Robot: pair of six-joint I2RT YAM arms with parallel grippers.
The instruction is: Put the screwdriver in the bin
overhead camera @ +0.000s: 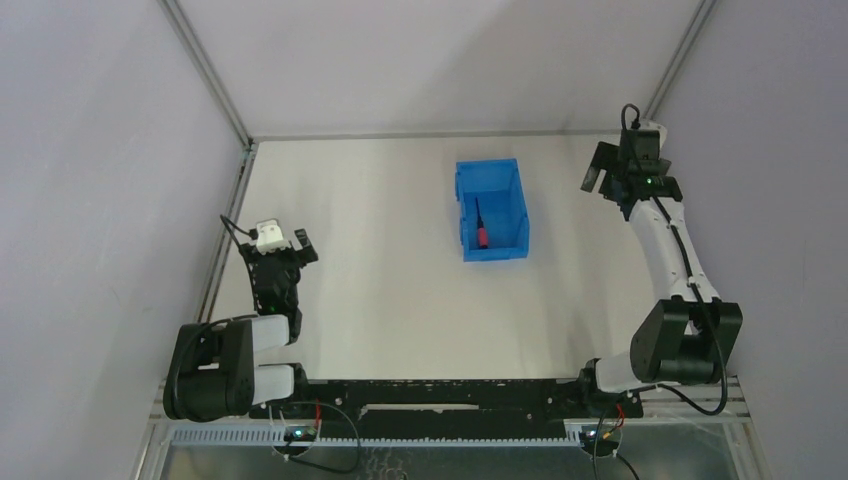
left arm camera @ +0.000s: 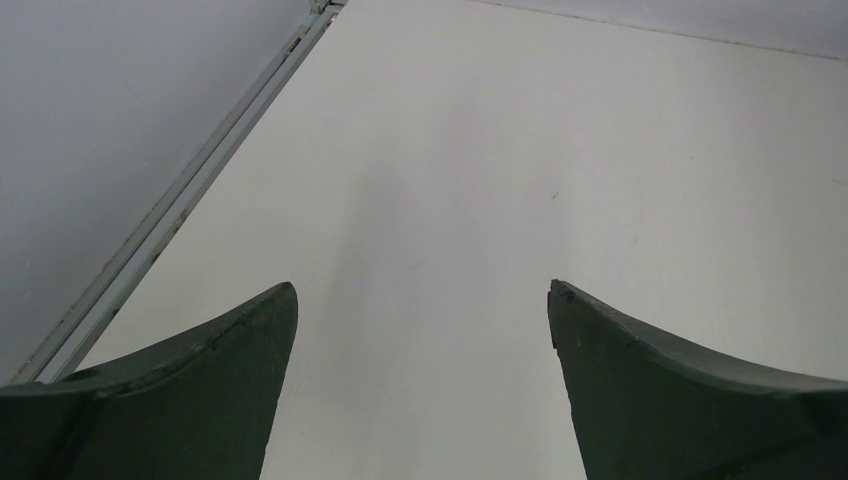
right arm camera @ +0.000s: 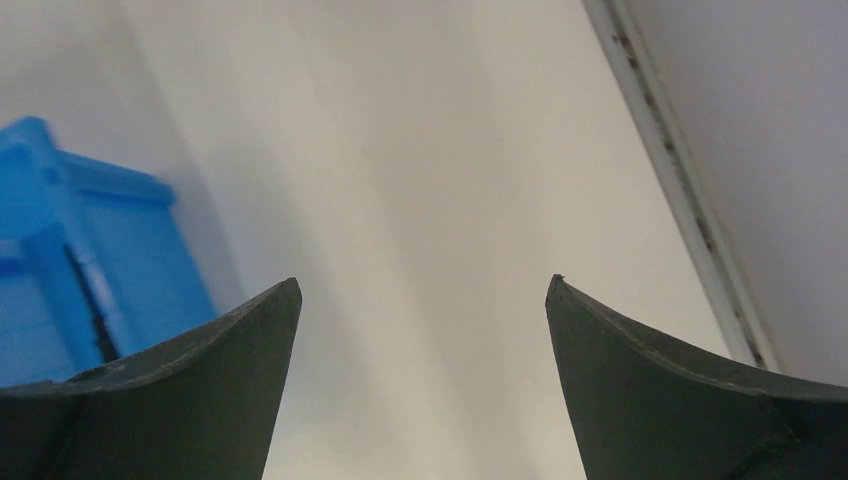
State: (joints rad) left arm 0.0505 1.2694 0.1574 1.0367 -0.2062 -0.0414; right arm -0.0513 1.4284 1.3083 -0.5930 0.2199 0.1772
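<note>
The blue bin [overhead camera: 507,177] stands on the table at centre back. The screwdriver [overhead camera: 481,232], with its red handle and thin dark shaft, lies inside it along the left wall. My right gripper [overhead camera: 600,170] is raised well to the right of the bin, open and empty. In the right wrist view [right arm camera: 423,285] the bin's outer wall [right arm camera: 90,260] shows at the left. My left gripper [overhead camera: 282,240] is low at the left side of the table, open and empty. The left wrist view [left arm camera: 422,290] shows only bare table.
A metal frame rail [overhead camera: 228,215] runs along the table's left edge, close to the left gripper. Another rail [right arm camera: 680,190] runs beside the right gripper. Grey walls close the cell at the back and sides.
</note>
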